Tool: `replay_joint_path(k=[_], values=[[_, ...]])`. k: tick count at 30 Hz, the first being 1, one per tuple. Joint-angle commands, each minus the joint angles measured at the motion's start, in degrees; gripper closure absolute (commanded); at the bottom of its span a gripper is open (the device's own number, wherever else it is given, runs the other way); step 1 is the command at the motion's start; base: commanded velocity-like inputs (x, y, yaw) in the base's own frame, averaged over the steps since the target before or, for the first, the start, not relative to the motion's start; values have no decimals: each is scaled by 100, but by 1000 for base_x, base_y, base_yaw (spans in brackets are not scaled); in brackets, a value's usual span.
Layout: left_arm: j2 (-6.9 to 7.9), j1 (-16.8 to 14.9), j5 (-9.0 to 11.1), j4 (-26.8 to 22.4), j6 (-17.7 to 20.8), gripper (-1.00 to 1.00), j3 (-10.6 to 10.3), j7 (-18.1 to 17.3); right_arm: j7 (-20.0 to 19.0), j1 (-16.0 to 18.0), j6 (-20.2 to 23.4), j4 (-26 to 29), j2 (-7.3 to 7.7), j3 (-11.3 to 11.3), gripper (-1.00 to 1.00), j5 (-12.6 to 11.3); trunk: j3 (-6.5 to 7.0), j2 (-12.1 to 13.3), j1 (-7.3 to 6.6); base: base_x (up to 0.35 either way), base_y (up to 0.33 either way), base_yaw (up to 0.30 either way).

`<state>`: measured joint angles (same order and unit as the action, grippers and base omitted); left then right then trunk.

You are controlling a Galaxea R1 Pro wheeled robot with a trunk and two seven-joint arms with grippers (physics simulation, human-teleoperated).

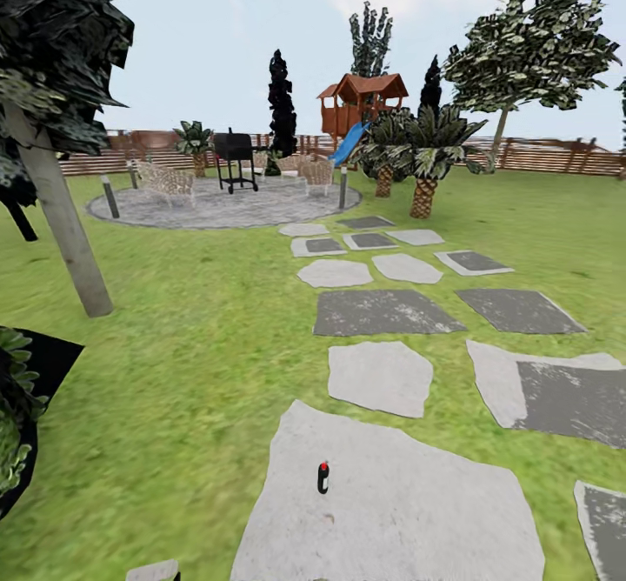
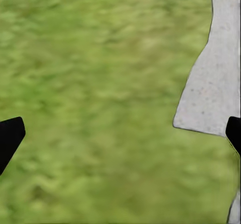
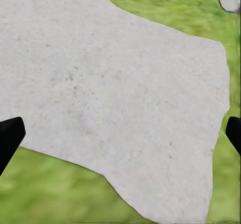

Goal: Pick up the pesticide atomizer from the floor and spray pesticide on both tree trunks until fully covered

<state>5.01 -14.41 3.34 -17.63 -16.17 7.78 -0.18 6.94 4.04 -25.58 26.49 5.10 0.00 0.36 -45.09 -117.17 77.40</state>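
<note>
Both jaws stand wide apart with nothing between them: left gripper (image 2: pixel 120 133) hangs over blurry green grass, right gripper (image 3: pixel 120 133) over a pale grey stone slab. Landmark is the large pale grey paving slab (image 1: pixel 417 511) at the near end of the stepping-stone path; the small black pesticide atomizer with a red cap (image 1: pixel 322 477) stands upright on its left part, long axis vertical. Neither wrist view catches it, so I can't tell which arm is nearer; the grey-tan tree trunk (image 1: pixel 65 216) stands well beyond the slab, to the left.

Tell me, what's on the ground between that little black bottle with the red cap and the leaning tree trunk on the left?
In the head view, the atomizer stands on a pale stone slab; from there to the tree trunk lies only grass.
</note>
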Motion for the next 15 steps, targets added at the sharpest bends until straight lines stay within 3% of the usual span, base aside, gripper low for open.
replay_joint_path(k=[1,15], values=[[0,0,0,1,0,-100,2,0,2,0,0,0,0,0,-100,0,0,0,0,0,0,-265],[0,0,0,-2,0,-100,0,0,4,0,0,8,0,0,-100,0,0,0,0,91,73,-265]])
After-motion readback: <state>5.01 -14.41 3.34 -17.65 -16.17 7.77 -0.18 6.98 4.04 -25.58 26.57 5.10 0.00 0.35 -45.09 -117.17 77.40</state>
